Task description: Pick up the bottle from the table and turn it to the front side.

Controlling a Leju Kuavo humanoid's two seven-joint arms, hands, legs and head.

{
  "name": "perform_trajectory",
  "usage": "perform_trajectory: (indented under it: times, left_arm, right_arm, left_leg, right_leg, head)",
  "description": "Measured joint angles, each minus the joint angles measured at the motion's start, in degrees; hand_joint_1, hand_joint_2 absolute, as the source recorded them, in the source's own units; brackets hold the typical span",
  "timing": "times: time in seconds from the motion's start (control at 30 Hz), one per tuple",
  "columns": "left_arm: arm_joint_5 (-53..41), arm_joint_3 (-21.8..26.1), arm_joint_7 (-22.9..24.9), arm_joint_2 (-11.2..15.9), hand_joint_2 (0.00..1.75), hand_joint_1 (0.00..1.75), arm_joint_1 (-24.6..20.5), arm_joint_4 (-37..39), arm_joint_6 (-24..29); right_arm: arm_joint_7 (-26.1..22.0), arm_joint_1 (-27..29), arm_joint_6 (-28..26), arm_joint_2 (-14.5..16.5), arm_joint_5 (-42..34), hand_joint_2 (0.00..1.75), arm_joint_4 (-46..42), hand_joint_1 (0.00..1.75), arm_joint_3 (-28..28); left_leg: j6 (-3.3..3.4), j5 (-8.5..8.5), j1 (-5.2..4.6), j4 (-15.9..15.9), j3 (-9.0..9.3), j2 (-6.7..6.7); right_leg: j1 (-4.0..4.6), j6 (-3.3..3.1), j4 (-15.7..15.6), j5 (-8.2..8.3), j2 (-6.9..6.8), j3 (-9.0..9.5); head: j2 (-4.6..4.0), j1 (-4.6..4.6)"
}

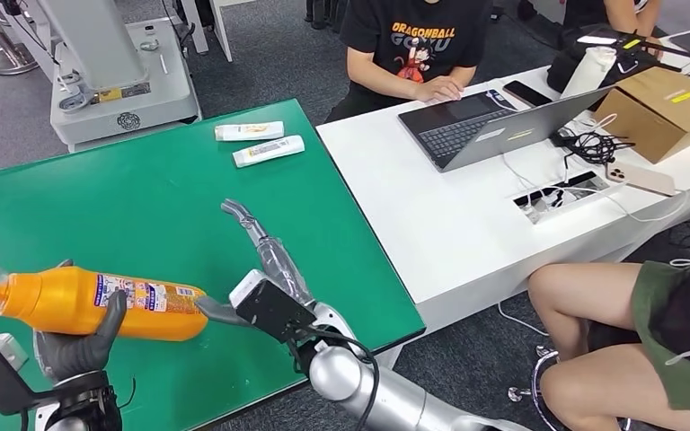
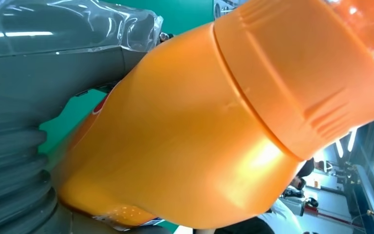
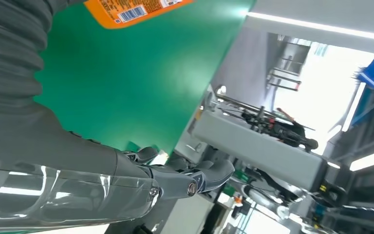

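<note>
An orange bottle (image 1: 99, 303) with a printed label lies sideways above the green table (image 1: 144, 197), its cap end toward the left edge. My left hand (image 1: 76, 346) grips it from below, a dark finger curling up over its body. In the left wrist view the orange bottle (image 2: 214, 126) sits close against my left hand (image 2: 24, 161). My right hand (image 1: 265, 256) stretches out just right of the bottle's base, fingers spread and holding nothing; its thumb reaches toward the base. In the right wrist view, the bottle's base (image 3: 131, 9) shows beside my right hand (image 3: 126, 180).
Two white tubes (image 1: 260, 142) lie at the table's far side. A white desk (image 1: 503, 197) to the right carries a laptop (image 1: 494, 126), cables and cardboard boxes (image 1: 669, 108). One person sits behind it, another (image 1: 638, 341) close on the right. A grey machine base (image 1: 117, 81) stands beyond the table.
</note>
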Motion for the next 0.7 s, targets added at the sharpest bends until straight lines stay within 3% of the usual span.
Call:
perform_trajectory:
  times: [0.4,0.7]
  left_arm:
    - [-5.7,3.4,0.2,1.1,1.75,1.75,0.4,-3.9,1.9]
    - [-17.5,5.0,5.3,8.2,1.75,1.75,-6.6,-5.8,2.0]
  right_arm:
    - [-3.0,7.9,1.9,-0.4,1.7,1.75,-12.7,0.0,1.2]
    - [-4.2,10.1,1.8,-1.0,0.7,1.75,-15.1,0.0,1.3]
  left_leg:
    - [0.0,0.0,0.02,0.0,0.01,0.01]
    - [-0.05,0.05,0.03,0.0,0.04,0.02]
  right_leg:
    - [0.01,-0.01,0.0,0.0,0.0,0.0]
    - [0.01,-0.02,0.0,0.01,0.02,0.01]
  head:
    - [0.0,-0.01]
    - [0.0,-0.01]
